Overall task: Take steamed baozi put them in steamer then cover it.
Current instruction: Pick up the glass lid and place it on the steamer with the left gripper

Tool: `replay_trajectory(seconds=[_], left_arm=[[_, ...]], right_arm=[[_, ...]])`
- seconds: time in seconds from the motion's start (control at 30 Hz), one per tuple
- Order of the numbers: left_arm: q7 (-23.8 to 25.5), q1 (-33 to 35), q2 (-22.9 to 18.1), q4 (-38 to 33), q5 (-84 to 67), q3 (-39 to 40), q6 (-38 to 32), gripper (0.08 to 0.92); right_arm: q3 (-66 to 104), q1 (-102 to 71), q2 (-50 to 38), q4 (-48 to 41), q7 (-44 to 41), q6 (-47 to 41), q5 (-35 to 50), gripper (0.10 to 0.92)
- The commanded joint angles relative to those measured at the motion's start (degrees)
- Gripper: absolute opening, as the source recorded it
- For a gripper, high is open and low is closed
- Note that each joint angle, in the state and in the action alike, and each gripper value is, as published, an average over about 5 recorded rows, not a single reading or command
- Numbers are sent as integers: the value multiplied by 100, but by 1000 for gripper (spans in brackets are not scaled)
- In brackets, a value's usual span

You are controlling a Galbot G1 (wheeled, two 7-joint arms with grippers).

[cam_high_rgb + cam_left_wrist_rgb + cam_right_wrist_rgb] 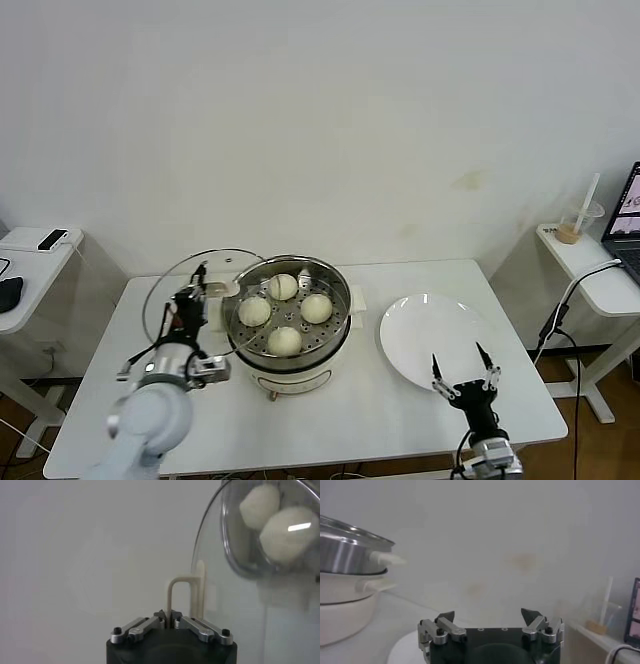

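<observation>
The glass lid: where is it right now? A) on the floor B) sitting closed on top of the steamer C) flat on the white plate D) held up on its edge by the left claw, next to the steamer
D: the left claw is shut on the glass lid's cream handle, holding it tilted up beside the steamer, whose four baozi are uncovered.

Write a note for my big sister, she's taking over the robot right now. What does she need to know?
Left gripper: shut on the handle of the glass lid, holding it on edge just left of the steamer.
Right gripper: open, empty, waiting over the near edge of the white plate.
Buns: all four sit in the steamer.
Done: buns loaded, lid picked up.
Left: bring the lid over the steamer, set it down flat, let go.
</observation>
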Motion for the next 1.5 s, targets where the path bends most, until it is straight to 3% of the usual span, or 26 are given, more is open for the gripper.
replay_trajectory(seconds=[0.03,0.23,0.43,1.5], left_arm=[[401,-855,-1367,493,999,1013,350,134],[384,-912,-1869,847,1551,1033,235,134],[377,-954,-2071,1090,1907,1059,172,134],[513,-694,-2238,1241,2407,1070,11,134]], right_arm=[[-203,104,68,-151,-13,-15,-234,823],[-253,154,65,-247,-32,-23,-318,823],[-295,168,66,-310,-27,-18,-330,823],[-408,178,73,-387,-36,-28,-382,823]])
